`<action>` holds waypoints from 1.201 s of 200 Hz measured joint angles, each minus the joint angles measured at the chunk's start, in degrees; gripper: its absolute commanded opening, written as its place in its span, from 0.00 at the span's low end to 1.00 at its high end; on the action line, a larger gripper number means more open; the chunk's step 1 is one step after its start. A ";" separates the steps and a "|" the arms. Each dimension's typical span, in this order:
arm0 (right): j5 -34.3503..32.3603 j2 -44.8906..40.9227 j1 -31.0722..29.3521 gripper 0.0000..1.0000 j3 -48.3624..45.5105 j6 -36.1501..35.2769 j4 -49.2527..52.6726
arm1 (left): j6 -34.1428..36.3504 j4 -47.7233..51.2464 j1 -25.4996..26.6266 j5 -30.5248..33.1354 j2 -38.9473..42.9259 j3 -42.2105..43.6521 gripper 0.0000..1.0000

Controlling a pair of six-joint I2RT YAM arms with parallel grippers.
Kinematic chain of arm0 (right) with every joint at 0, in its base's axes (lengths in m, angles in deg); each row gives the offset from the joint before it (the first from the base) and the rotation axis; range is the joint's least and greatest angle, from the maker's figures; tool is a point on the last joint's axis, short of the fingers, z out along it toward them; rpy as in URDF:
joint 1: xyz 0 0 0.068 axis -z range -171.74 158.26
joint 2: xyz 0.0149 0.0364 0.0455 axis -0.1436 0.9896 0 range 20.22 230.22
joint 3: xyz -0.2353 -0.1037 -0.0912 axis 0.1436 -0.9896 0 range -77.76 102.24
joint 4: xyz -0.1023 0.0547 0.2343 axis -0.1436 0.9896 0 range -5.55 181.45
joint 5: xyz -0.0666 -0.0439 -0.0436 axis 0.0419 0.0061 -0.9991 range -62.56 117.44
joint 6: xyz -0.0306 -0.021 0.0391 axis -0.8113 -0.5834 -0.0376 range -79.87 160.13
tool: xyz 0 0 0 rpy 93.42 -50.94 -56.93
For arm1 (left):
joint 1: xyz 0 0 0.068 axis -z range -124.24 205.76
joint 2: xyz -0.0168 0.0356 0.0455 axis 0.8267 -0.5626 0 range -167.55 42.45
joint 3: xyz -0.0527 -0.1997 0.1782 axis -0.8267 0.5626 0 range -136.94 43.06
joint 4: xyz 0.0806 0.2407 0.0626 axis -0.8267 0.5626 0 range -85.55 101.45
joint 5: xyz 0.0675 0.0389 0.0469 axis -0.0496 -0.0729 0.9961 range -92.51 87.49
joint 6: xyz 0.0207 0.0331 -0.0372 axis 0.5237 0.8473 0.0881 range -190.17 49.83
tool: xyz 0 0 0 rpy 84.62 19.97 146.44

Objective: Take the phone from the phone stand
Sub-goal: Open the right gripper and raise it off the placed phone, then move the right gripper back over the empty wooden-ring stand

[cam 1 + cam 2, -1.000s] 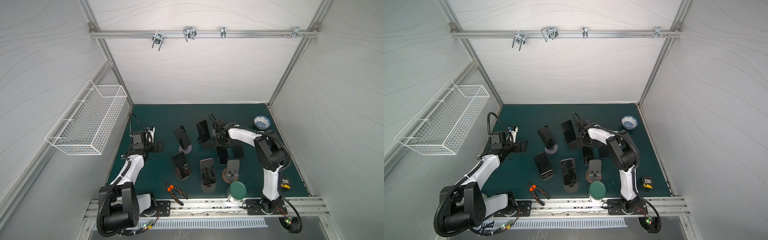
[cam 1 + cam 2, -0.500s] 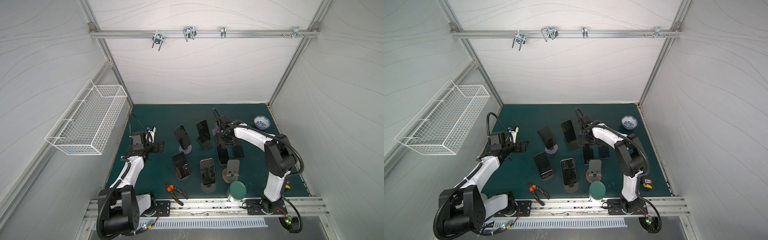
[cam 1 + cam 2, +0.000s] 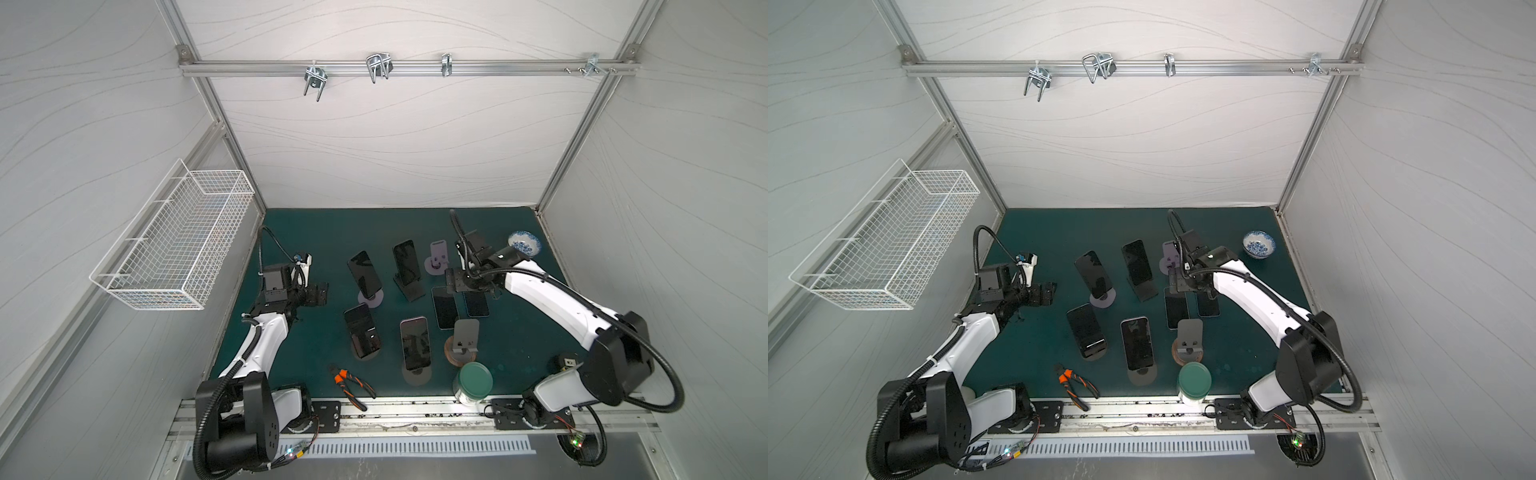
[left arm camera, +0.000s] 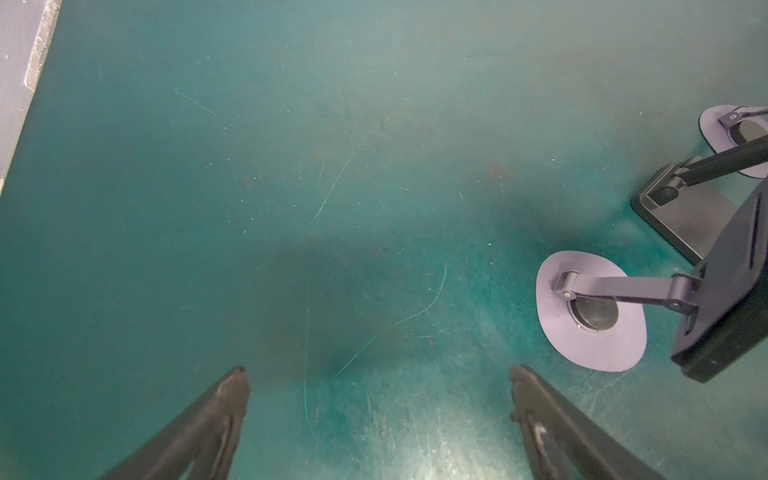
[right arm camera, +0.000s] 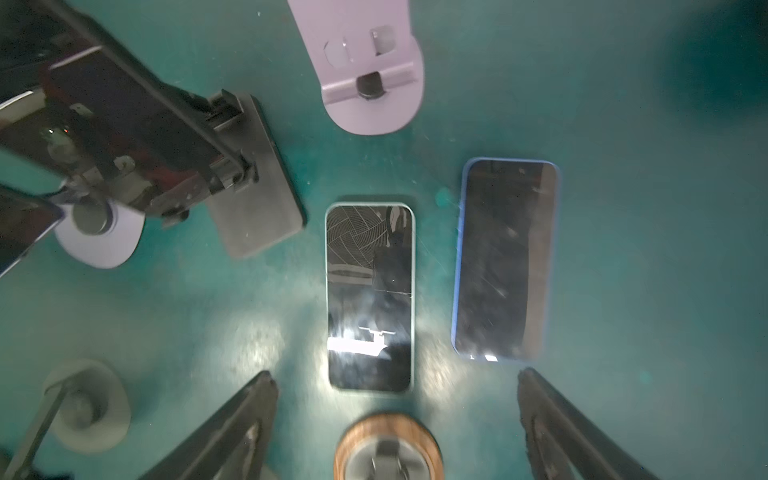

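Green mat (image 3: 316, 232) inside a white-panelled booth (image 3: 374, 145).

Both top views: lying flat right of centre, the teal-cased phone (image 3: 444, 306) and the blue-cased phone (image 3: 476, 303), near an empty lilac stand (image 3: 437, 257). Right gripper (image 3: 457, 280) poised just by them, holding nothing. Left gripper (image 3: 318, 293) parked at the left, well apart from every phone. Nearest still propped, left of the right gripper: the standing phone (image 3: 406, 257) on the black stand (image 3: 409, 286), likely the next to come off. Other propped phones (image 3: 365, 272) further left and nearer.

Left wrist view: jaws spread wide over bare mat, nothing between.

Right wrist view: jaws gaping and empty, both flat phones in plain sight below.

To do it well: rise clear of the flat phones, come at the standing phone across its long edges, close gently, lift along the backrest rather than pull forward, so as not to tip the stand.

Against a second ago: right gripper shifted right, jaws wider apart, lilac stand uncovered; left arm unmoved.
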 measured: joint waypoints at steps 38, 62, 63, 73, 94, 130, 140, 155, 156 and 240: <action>-2.01 -7.91 -0.42 0.99 -3.93 2.80 3.85 | 0.17 0.00 0.00 -0.44 0.00 0.00 0.99; -2.19 -10.62 -2.82 0.99 -5.05 5.31 5.90 | 0.24 0.00 0.00 -0.87 0.00 0.00 1.00; -2.21 -10.73 -3.06 0.99 -5.05 5.53 6.03 | 0.24 0.00 0.00 -0.87 0.00 0.00 1.00; -2.27 -11.15 -4.81 0.99 -5.05 6.80 6.73 | 0.24 0.00 0.00 -0.98 -0.07 0.00 0.99; -2.40 -11.19 -7.82 0.99 -5.07 9.86 8.31 | 0.22 0.02 0.00 -0.98 -0.44 0.00 0.99; -1.95 -11.04 -11.23 0.99 -5.62 15.80 10.21 | 0.22 0.02 0.00 -0.98 -0.79 0.00 0.99; -1.53 -10.73 -11.85 0.99 -5.88 17.03 10.73 | 0.22 0.02 0.00 -0.98 -0.79 0.00 1.00; -1.14 -10.03 -12.63 0.99 -6.54 18.40 11.02 | 0.22 0.02 0.00 -0.98 -0.79 0.00 0.99; -1.14 -9.97 -12.68 0.99 -6.62 18.47 11.02 | 0.22 0.02 0.00 -0.98 -0.79 0.00 1.00; 1.73 -7.76 -13.42 0.85 -14.73 25.07 6.45 | 0.24 0.07 0.00 -0.98 -1.09 -0.02 0.99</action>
